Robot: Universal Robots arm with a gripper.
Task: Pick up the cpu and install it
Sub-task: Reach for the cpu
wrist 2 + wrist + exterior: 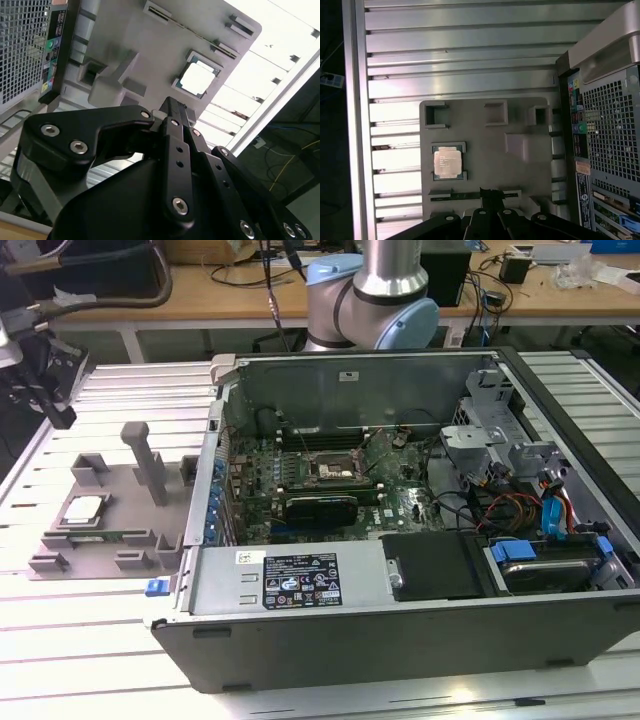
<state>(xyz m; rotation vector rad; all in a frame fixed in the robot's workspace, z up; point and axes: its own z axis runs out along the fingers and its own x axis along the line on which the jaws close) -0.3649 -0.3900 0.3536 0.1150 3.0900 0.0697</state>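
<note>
While the cpu (pixel 82 508) rests in its square recess on the grey fixture plate (pixel 125 502), at the exterior view's left of the open computer case (pixel 210 585), the hand (pixel 487 193) hangs above the plate, apart from the chip. In both wrist views its fingers appear pressed together, gripping nothing. The plate lies on the slatted metal worktop (pixel 60 640).

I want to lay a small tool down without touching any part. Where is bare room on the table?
The slatted table is bare on the near side of the grey fixture, at the exterior view's left of the computer case. Another bare strip lies behind the fixture. Crowded: the fixture itself, with the cpu, and the case inside.
</note>
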